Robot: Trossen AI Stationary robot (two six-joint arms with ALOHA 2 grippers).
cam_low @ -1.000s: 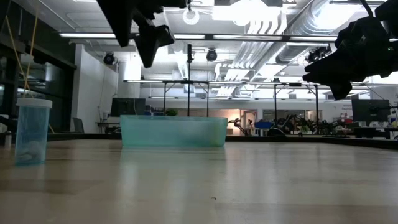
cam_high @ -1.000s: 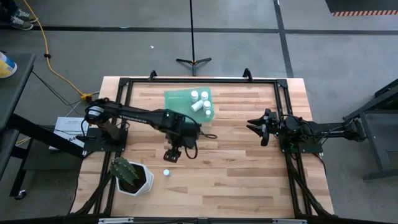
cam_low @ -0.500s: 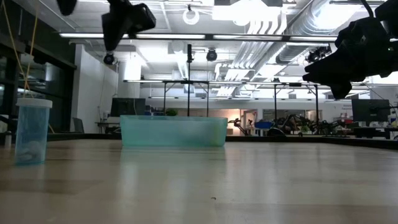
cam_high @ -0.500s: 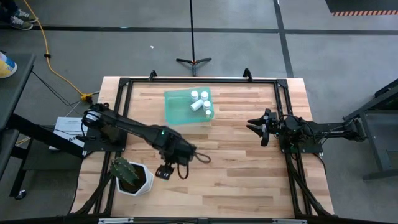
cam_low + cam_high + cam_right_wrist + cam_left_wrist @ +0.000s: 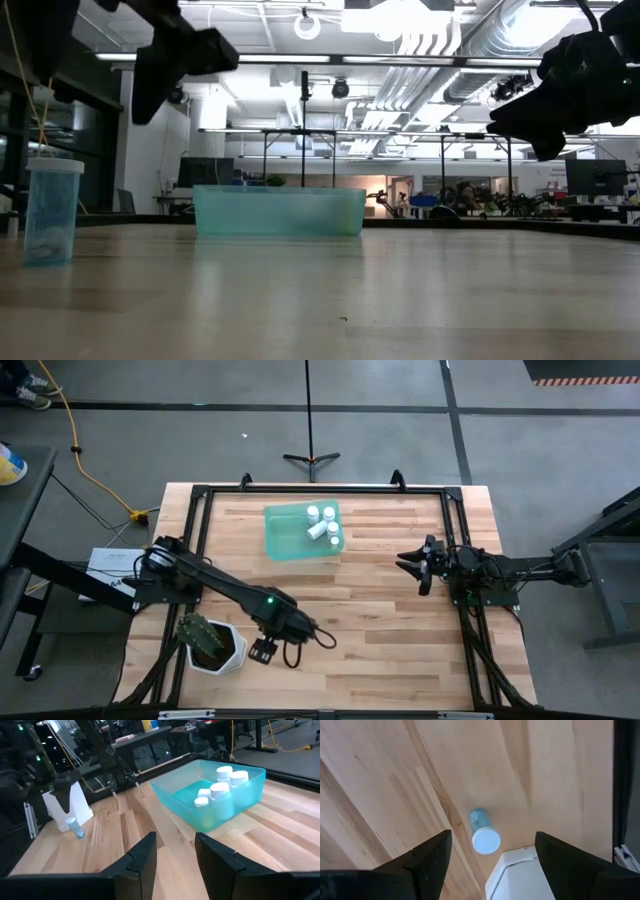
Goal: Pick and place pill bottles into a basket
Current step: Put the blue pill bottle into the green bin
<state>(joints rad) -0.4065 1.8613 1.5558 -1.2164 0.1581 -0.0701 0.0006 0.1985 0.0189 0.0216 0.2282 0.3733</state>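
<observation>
I have the left gripper (image 5: 490, 852) hovering above the wooden surface (image 5: 400, 630) near its front left area, just beside the white cactus pot (image 5: 218, 647). Through the left wrist view my fingers (image 5: 427, 855) are spread wide apart with nothing between them, and the lone pill bottle (image 5: 482, 831) stands upright on the surface below, framed in the gap between them, its white cap toward me and its body tinted blue. A corner of the white pot (image 5: 520, 875) sits just beside that bottle. In the low view the same bottle (image 5: 50, 210) stands at the far left, well apart from the basket (image 5: 279, 211).

The basket (image 5: 300, 532) sits toward the back of the surface, a little left of centre, and I count four or so white-capped pill bottles inside it (image 5: 322, 525), grouped at its right end. From the right wrist view those bottles (image 5: 220, 787) cluster in one corner of the teal bin (image 5: 250, 785).

My right gripper (image 5: 413, 564) waits over the right side of the surface, raised off it, well away from the basket; its fingers (image 5: 145, 865) are parted and hold nothing
</observation>
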